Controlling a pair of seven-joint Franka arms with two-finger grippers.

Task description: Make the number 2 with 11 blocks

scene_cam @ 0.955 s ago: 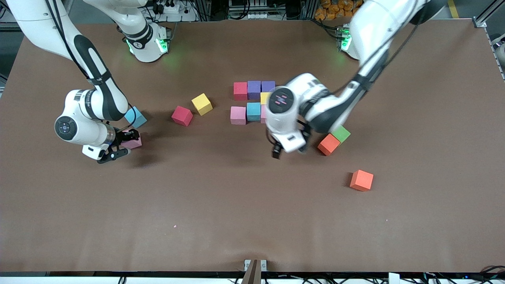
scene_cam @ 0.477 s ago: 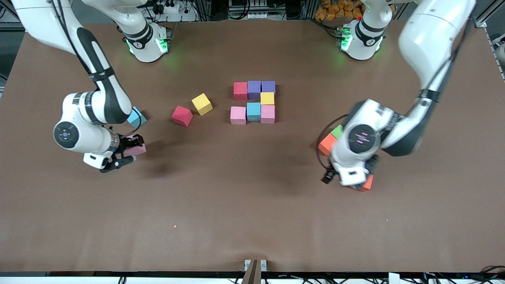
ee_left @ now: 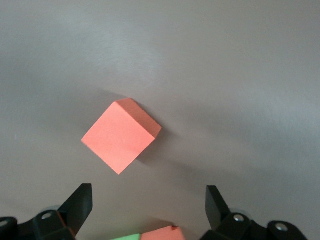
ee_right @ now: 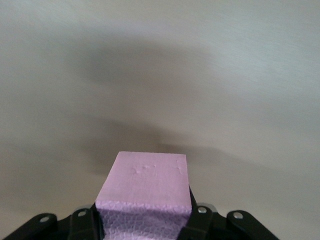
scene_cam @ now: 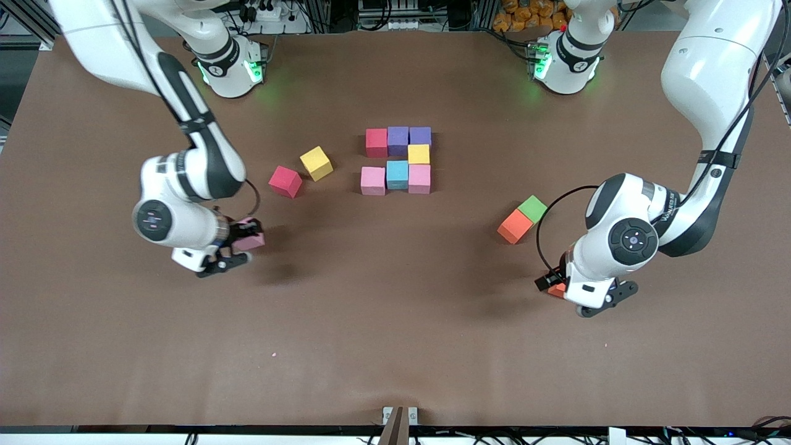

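Front view shows the number 2 (scene_cam: 397,161) partly built at upper centre: seven cubes in three rows. At centre left of the frame the right gripper (scene_cam: 238,246) is clamped on a pink block (scene_cam: 250,240), lifted off the table. At lower right the left gripper (scene_cam: 565,289), fingers apart, hovers over an orange block (ee_left: 121,135). Next, I judge, the pink block goes to the figure's lower edge, and the left gripper descends and closes.
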